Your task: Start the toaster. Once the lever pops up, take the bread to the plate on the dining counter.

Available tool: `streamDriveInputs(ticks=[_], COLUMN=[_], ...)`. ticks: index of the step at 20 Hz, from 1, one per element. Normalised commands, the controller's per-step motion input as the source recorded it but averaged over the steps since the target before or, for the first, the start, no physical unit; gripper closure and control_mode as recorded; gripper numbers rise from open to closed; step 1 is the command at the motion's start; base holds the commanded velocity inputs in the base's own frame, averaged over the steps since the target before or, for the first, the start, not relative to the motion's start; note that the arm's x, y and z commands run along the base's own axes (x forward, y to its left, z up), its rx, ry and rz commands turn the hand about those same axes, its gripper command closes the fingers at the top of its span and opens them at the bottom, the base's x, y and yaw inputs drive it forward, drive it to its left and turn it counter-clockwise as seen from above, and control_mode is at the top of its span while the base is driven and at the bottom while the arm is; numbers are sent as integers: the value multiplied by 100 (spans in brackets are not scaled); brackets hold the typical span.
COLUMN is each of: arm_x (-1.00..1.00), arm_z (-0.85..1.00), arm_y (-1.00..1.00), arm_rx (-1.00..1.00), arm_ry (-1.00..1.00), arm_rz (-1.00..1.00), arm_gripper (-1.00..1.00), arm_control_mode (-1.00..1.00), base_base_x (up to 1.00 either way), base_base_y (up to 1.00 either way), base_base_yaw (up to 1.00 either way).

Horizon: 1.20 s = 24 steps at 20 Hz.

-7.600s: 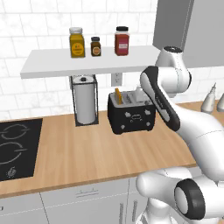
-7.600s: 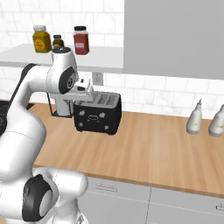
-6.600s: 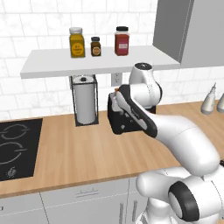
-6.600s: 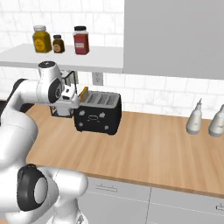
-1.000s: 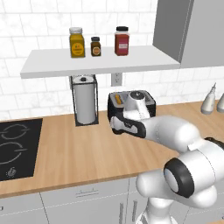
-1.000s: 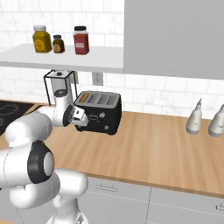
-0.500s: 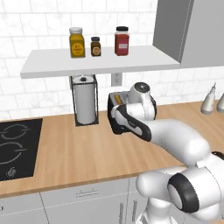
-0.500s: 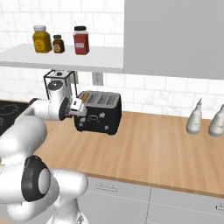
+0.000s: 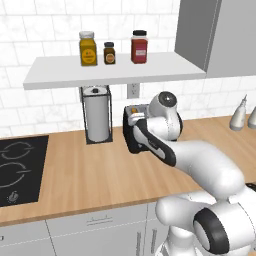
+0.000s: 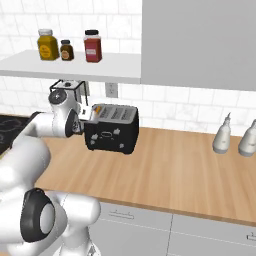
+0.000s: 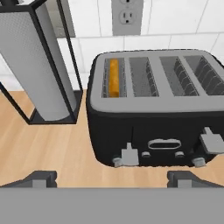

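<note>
Raised slightly from its low reach of a second ago, the gripper (image 11: 112,177) now hangs in front of the toaster (image 11: 153,109), its fingers spread wide and holding nothing. Seen from the hand view, the toaster stands on the wood counter (image 11: 52,144) just right of the paper-towel holder (image 11: 39,65) and below the wall outlet (image 11: 127,15). The bread (image 11: 113,78) sits deep in the toaster's leftmost slot, only its golden crust edge showing. Beneath that slot, the left lever (image 11: 129,156) rests low on the toaster's front, while the right lever (image 11: 211,143) sits noticeably higher, suggesting the left side has been pressed and toasting is under way. Judging from this, the sound course is to hold clear of the toaster, keep the left lever in sight until it springs up, then come down over the leftmost slot with the fingers straddling the slice's thin faces, gripping the crust edge squarely so it lifts straight out without scraping the slot's wire guides.
</note>
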Motion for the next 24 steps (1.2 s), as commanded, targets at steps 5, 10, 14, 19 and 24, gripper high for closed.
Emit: streamDriveInputs(ticks=[5,10,14,19,24], arm_x=[24,25,34,33,37], arm_z=[7,2,0,0,0], arm_y=[-11,0,4,4,3], arm_rx=[1,0,0,0,0], arm_ry=[-8,0,0,0,0], arm_rz=[0,0,0,0,0], arm_gripper=[-100,-100,-100,-100,-100], arm_control_mode=[-100,-100,-100,-100,-100], base_base_x=[0,0,0,0,0], base_base_y=[0,0,0,0,0], base_base_yaw=[0,0,0,0,0])
